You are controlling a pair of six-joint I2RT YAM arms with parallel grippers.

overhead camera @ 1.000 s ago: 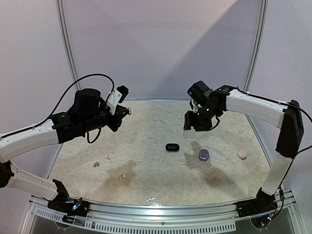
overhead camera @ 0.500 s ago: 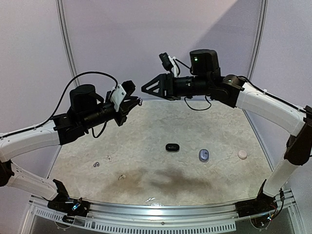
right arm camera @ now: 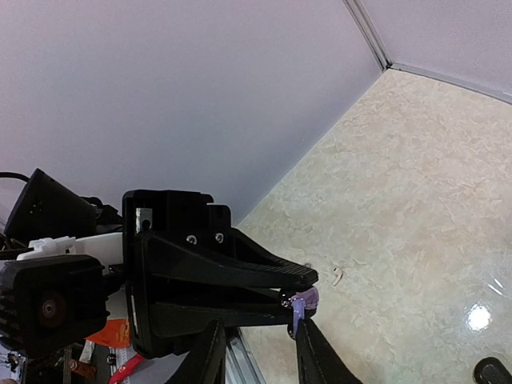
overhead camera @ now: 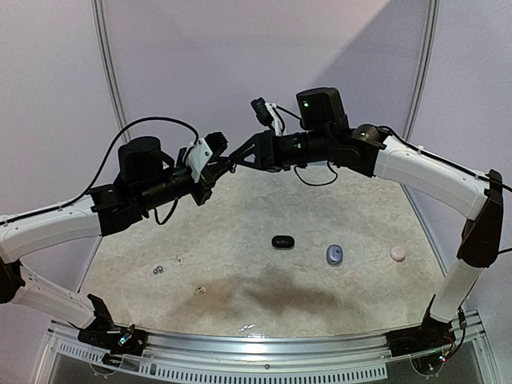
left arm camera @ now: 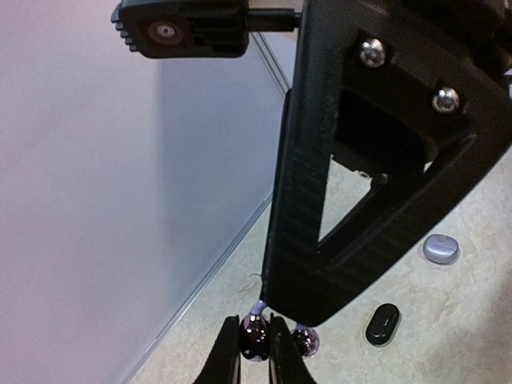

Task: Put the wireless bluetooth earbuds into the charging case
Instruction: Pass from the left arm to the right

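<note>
Left claw (overhead camera: 226, 162) is pinching the earbud (left arm camera: 254, 334) at its very tips, mid-air; right claw (right arm camera: 260, 326) is facing it tip to tip, fingers spread, earbud sitting just ahead of its tips, axis unclear

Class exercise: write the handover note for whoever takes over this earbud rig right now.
Left gripper: shut on a purplish earbud, held high over the far side of the table.
Right gripper: jaws apart, tips at that earbud, not gripping it.
On the table: black case, lilac case, pale case; three loose earbuds near left.
Done: nothing visibly seated in a case.
Left: seat every earbud.
</note>
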